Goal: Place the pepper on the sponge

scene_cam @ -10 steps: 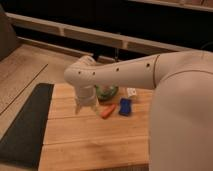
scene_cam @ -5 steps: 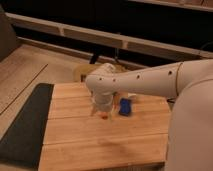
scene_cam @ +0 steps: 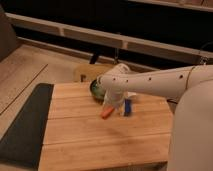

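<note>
- The robot's white arm reaches in from the right, across the far half of the wooden table, and bends downward at its wrist.
- The gripper hangs at the end of that bend, over the boards, near the middle of the table.
- The pepper is on the table, well below the gripper's tip. It is a small orange-red piece, slanted, and its lower end points toward the near-left.
- Its upper end disappears against the gripper from where I stand, but the gripper is above it and not holding it.
- The sponge lies on the boards just to the right of the gripper (a bright blue block, set with its long side running away from me). It sits near the pepper but apart from it.
- A round green bowl stands behind the gripper, toward the table's far edge, and the arm hides its right part.
- A large black mat lies beside the table on its left, well away from the pepper and sponge.
- A dark wall with pale horizontal rails runs behind the table.
</note>
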`<state>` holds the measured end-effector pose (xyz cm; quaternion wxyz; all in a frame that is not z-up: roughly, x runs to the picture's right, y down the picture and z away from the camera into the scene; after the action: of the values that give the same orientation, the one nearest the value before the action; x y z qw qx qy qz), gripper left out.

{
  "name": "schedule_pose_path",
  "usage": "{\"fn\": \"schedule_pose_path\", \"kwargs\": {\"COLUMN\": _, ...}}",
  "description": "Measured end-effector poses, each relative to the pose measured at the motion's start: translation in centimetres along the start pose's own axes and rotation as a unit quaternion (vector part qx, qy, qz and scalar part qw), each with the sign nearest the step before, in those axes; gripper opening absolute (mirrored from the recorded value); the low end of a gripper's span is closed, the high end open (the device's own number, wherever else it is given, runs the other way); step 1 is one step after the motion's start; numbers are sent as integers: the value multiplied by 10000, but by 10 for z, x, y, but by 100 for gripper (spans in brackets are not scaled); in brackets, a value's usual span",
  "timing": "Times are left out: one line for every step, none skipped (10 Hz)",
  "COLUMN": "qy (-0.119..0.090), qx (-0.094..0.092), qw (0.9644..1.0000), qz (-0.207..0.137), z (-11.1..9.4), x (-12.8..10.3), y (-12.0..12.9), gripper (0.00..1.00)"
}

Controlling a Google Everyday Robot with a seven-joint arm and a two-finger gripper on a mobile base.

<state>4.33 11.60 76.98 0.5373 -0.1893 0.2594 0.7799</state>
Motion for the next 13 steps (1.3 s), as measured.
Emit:
{"fn": "schedule_pose_path", "kwargs": {"qy": -13, "qx": -61, "qw": 10000, "qz": 7, "z": 8, "x": -10, "y": 3, "gripper": 65}}
{"fn": "schedule_pose_path", "kwargs": {"qy": -25, "qx": -98, "qw": 9999, "qz": 22, "z": 16, "x": -19, "y": 7, "gripper": 65}}
{"fn": "schedule_pose_path", "kwargs": {"qy": -35, "qx": -94, "qw": 9999, "qz": 44, "z": 22, "x": -26, "y": 11, "gripper": 65}}
{"fn": "schedule_pose_path", "kwargs": {"qy": -37, "qx": -79, "qw": 9999, "qz": 95, "z": 27, "x": -31, "y": 14, "gripper": 65}}
{"fn": "schedule_pose_path", "kwargs": {"qy": -39, "qx": -30, "qw": 9998, "qz": 175, "z": 36, "x": -39, "y": 20, "gripper": 65}}
{"fn": "schedule_pose_path", "kwargs": {"qy": -32, "qx": -7, "qw": 9997, "qz": 242, "z": 41, "x": -42, "y": 23, "gripper": 65}}
{"fn": "schedule_pose_path", "kwargs": {"qy": -32, "qx": 16, "qw": 9995, "qz": 318, "z": 46, "x": -45, "y": 25, "gripper": 65}}
{"fn": "schedule_pose_path", "kwargs": {"qy": -26, "qx": 14, "qw": 9992, "qz": 406, "z": 50, "x": -48, "y": 29, "gripper": 65}}
{"fn": "schedule_pose_path", "kwargs": {"qy": -16, "qx": -15, "qw": 9988, "qz": 495, "z": 54, "x": -48, "y": 37, "gripper": 65}}
{"fn": "schedule_pose_path", "kwargs": {"qy": -16, "qx": -27, "qw": 9988, "qz": 492, "z": 57, "x": -48, "y": 44, "gripper": 65}}
{"fn": "schedule_pose_path", "kwargs": {"qy": -6, "qx": -34, "qw": 9990, "qz": 441, "z": 62, "x": -44, "y": 55, "gripper": 65}}
{"fn": "schedule_pose_path", "kwargs": {"qy": 12, "qx": -32, "qw": 9992, "qz": 400, "z": 66, "x": -42, "y": 60, "gripper": 65}}
{"fn": "schedule_pose_path", "kwargs": {"qy": 7, "qx": -5, "qw": 9994, "qz": 332, "z": 70, "x": -40, "y": 65, "gripper": 65}}
